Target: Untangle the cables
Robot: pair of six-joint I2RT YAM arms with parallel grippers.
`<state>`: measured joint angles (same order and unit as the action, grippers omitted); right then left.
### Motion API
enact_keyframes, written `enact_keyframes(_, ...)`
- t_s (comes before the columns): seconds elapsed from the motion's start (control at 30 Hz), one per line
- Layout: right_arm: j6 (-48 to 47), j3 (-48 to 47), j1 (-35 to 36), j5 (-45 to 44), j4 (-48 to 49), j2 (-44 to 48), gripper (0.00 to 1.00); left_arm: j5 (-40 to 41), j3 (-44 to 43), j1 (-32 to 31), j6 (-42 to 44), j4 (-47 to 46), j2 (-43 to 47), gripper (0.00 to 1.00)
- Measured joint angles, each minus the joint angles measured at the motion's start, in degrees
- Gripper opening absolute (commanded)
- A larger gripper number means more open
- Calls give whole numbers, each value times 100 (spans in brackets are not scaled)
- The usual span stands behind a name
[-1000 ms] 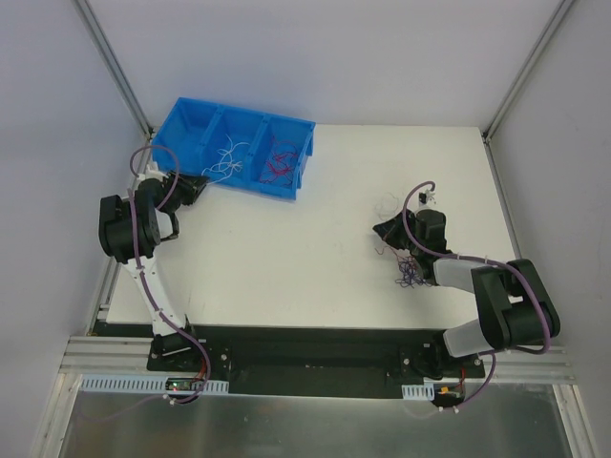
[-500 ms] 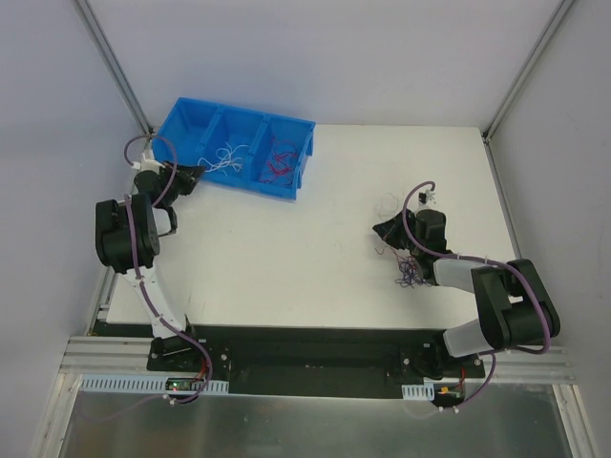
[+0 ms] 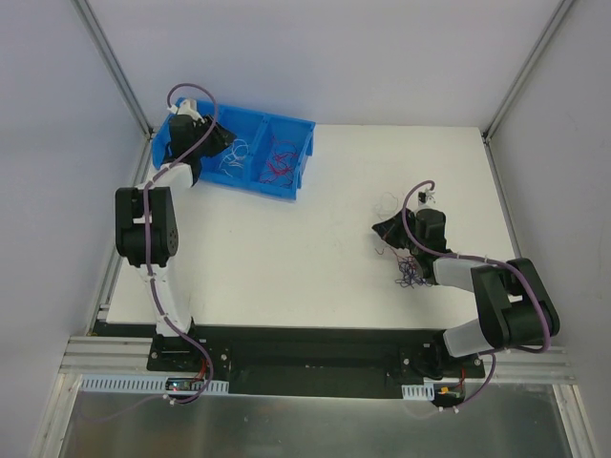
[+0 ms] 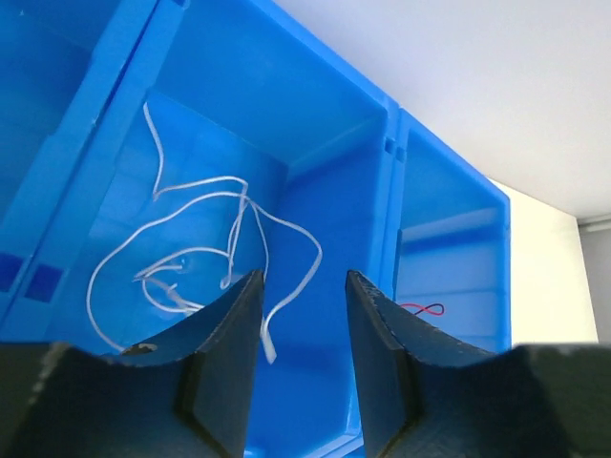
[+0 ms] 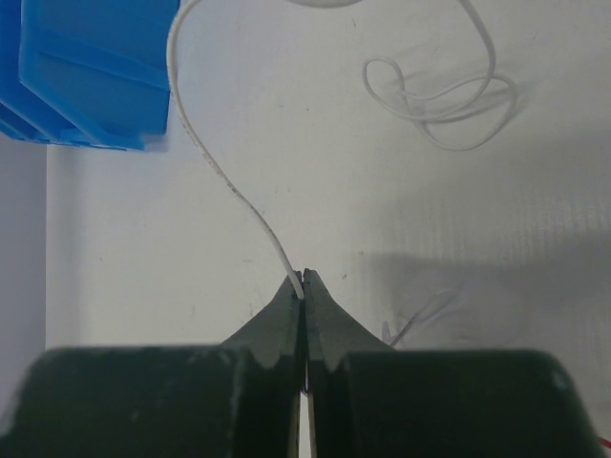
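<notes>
My left gripper [image 4: 301,370] hangs over the blue plastic three-compartment bin [image 4: 334,124] at the worktop's far left corner. Its fingers are spread above thin curly white wires [image 4: 202,250] in the middle compartment. Thin red wires [image 3: 280,162] lie in the adjoining one. My right gripper [image 5: 304,286], nearer the right edge, pinches a single thin white wire [image 5: 215,162]. Dark purple wires [image 3: 410,275] lie tangled beside it.
</notes>
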<state>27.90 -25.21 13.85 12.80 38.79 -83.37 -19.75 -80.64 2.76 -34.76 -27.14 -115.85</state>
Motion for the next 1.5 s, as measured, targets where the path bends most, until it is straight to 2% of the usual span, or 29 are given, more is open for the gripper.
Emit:
enact_keyframes(0.07,0,-7,0,11,0,-9,0,142,-188,-48,170,450,-2,51)
enact_keyframes(0.17,0,-24,0,13,0,-15,1,306,-308,-42,369,1021,28,55)
enact_keyframes(0.33,-9,-28,2,17,0,-17,1,426,28,-2,308,1805,560,65)
enact_keyframes(0.53,-306,-149,337,304,46,-17,1,94,1250,4,-415,2046,2398,65)
enact_keyframes(0.67,-776,-457,1132,542,39,-22,1,-535,2234,-118,-658,1792,3652,65)
enact_keyframes(0.8,-1248,-1167,2159,610,-151,-238,1,-1093,3954,-476,-925,1182,4898,67)
enact_keyframes(0.83,-1333,-1340,2376,627,-175,-330,2,-1244,4325,-555,-968,1141,5119,68)
enact_keyframes(0.87,-1384,-1469,2555,656,-177,-415,8,-1423,4631,-629,-990,1145,5281,70)
enact_keyframes(0.9,-1410,-1547,2693,697,-164,-490,18,-1554,4841,-669,-999,1187,5379,71)
enact_keyframes(0.93,-1412,-1582,2765,734,-153,-549,28,-1637,4955,-686,-999,1233,5440,76)
enact_keyframes(1.03,-1425,-1659,2822,841,-188,-822,49,-1858,5106,-772,-942,1364,5665,81)
enact_keyframes(1.13,-1427,-1644,2789,732,-341,-903,62,-1939,5101,-984,-857,1408,5851,85)
enact_keyframes(1.23,-1451,-1537,2780,428,-348,-798,65,-1860,5062,-1292,-721,1502,5884,87)
enact_keyframes(1.33,-1429,-1213,2780,17,-345,-479,65,-1615,4811,-1856,-461,1792,5694,82)
enact_keyframes(1.4,-1333,-911,2782,-448,-350,-186,64,-1366,4500,-2299,-210,2037,5425,78)
enact_keyframes(1.5,-1064,-358,2774,-1384,-378,339,63,-955,4033,-2855,127,2374,5001,78)
